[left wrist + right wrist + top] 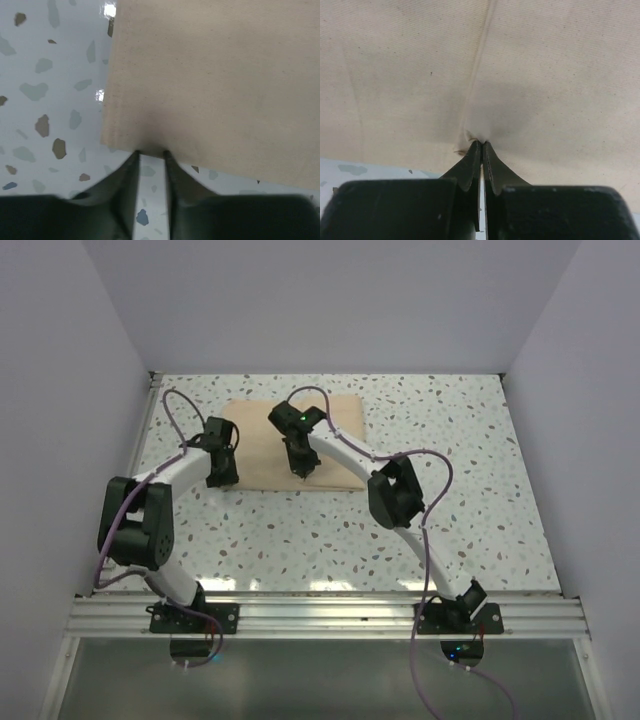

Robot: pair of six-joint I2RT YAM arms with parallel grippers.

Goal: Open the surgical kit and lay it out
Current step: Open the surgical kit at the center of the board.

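The surgical kit is a folded tan cloth wrap (262, 440) lying flat at the back middle of the table. The steel tray and instruments are hidden. My left gripper (222, 478) is at the wrap's near left corner. In the left wrist view its fingers (150, 153) stand slightly apart, tips touching the near edge of the wrap (215, 85), with table showing between them. My right gripper (300, 470) is over the wrap's near edge. In the right wrist view it (481, 143) is shut on a small puckered pinch of cloth (470, 136) beside a fold seam (480, 65).
The speckled terrazzo table (450, 460) extends to the right and in front of the wrap. White walls close it in at the left, back and right. A metal rail (320, 615) runs along the near edge by the arm bases.
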